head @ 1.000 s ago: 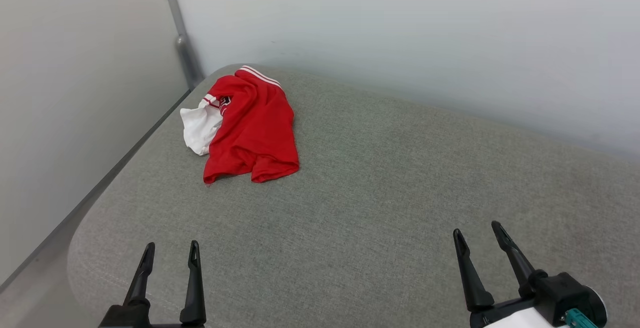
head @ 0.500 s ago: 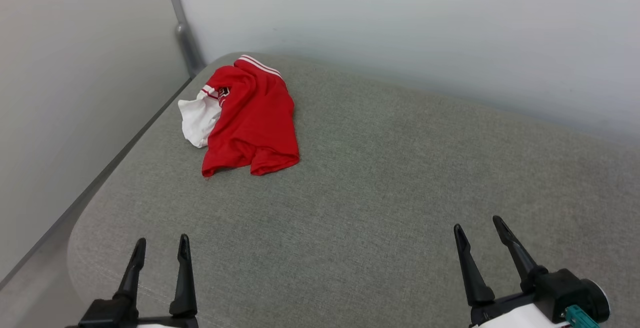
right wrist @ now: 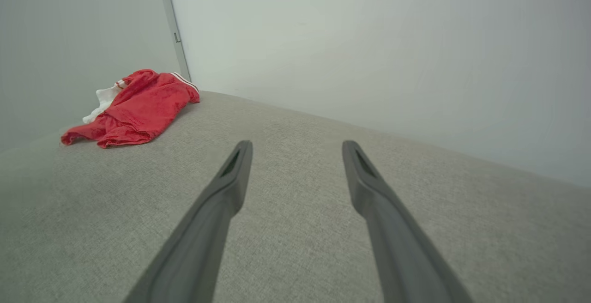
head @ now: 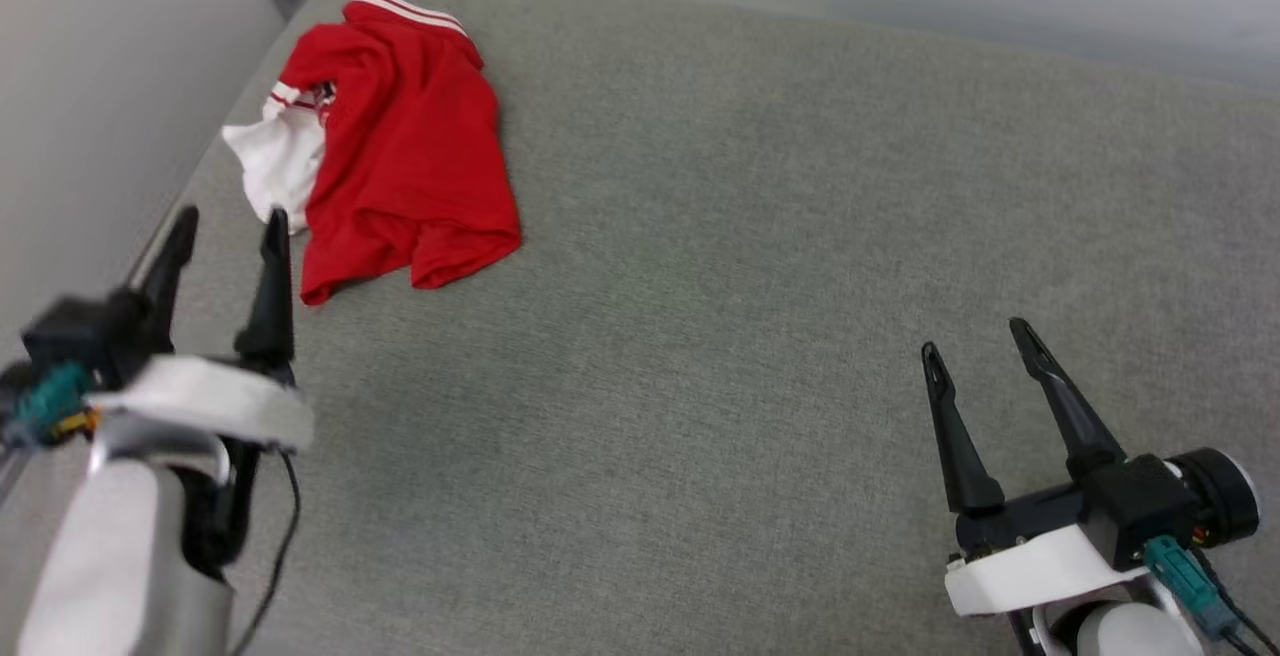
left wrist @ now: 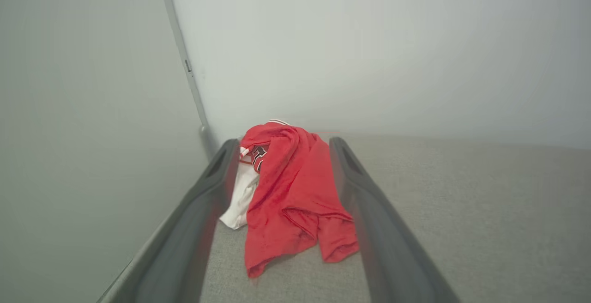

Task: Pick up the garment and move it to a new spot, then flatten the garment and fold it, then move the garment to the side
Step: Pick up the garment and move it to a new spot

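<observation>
Left gripper (head: 230, 224): fingers wide apart, nothing held. It sits at the left edge of the head view, pointing up the frame toward the garment.
Left gripper contact: in the head view the inner fingertip (head: 274, 226) overlaps the lower edge of the white sleeve (head: 272, 156). There is no touch; the fingers are above the garment.
Right gripper (head: 975, 339): fingers spread wide, empty, in the lower right of the head view. It is over bare grey cushion (head: 760, 236) and well apart from the garment.
Garment (head: 400, 136): red T-shirt, crumpled, in the upper left of the head view, near the cushion's far left corner. The white sleeve pokes out on its left and a striped trim (head: 405, 6) lies at its top edge.
Left wrist view: the garment is framed between the two blurred fingers at centre, with its red hem folds nearest the camera.
Right wrist view: the garment is small in the upper left. The fingers point at bare cushion and the pale wall (right wrist: 369, 39).
Head view extras: a teal connector (head: 1185, 571) on the right wrist, another (head: 45, 406) on the left, and a black cable (head: 285, 516) beside the left forearm.
Wrist view extras: a grey vertical strip (left wrist: 184, 63) runs up the wall corner behind the garment.
Writing: a dark patch of print (left wrist: 259, 155) sits near the collar, too small and creased to read.
</observation>
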